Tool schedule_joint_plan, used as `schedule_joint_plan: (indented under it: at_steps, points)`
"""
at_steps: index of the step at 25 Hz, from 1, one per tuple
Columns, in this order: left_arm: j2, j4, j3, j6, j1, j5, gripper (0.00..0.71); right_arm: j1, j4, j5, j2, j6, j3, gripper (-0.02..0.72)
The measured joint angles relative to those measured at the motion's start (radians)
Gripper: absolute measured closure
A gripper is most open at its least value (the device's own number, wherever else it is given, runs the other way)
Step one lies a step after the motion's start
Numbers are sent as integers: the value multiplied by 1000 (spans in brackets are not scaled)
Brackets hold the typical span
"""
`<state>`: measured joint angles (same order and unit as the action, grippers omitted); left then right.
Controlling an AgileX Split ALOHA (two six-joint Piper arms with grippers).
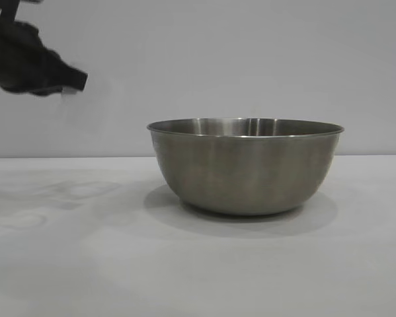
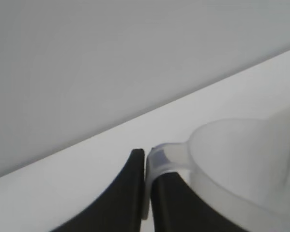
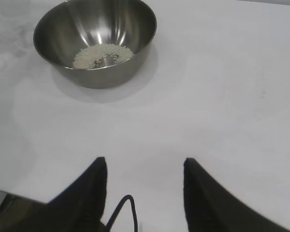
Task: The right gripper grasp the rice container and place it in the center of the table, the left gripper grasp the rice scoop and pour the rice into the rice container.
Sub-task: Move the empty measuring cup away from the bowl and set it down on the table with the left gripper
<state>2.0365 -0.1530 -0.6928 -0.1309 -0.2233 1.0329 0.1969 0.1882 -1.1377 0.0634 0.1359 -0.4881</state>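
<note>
The steel rice container (image 1: 245, 168) stands upright on the white table (image 1: 184, 271), a little right of the middle. In the right wrist view the container (image 3: 101, 77) holds a small heap of rice (image 3: 102, 55) on its bottom. My left gripper (image 1: 75, 80) hangs high at the far left, clear of the container. In its wrist view the left gripper (image 2: 145, 155) is shut on the handle tab of the translucent rice scoop (image 2: 241, 164); no rice shows in the scoop. My right gripper (image 3: 145, 164) is open and empty, well back from the container, and out of the exterior view.
A plain grey wall stands behind the table. Bare tabletop (image 3: 222, 96) lies between my right gripper and the container. The table's near edge (image 3: 9, 195) shows beside my right gripper.
</note>
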Motion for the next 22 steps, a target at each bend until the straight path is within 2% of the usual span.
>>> schedule_joint_plan:
  at_steps: [7, 14, 16, 20, 21, 22]
  points:
    - [52, 15, 7, 0, 0, 45, 710, 0, 0, 0, 0, 0, 0, 360]
    - [57, 30, 71, -12, 0, 60, 710, 0, 0, 0, 0, 0, 0, 360]
    - [57, 30, 99, -13, 0, 89, 663, 0, 0, 0, 0, 0, 0, 360]
    - [57, 52, 169, -13, 0, 103, 502, 0, 0, 0, 0, 0, 0, 360]
    - [57, 68, 184, -13, 0, 103, 477, 0, 0, 0, 0, 0, 0, 360]
    - [57, 82, 200, -13, 0, 103, 487, 0, 0, 0, 0, 0, 0, 360]
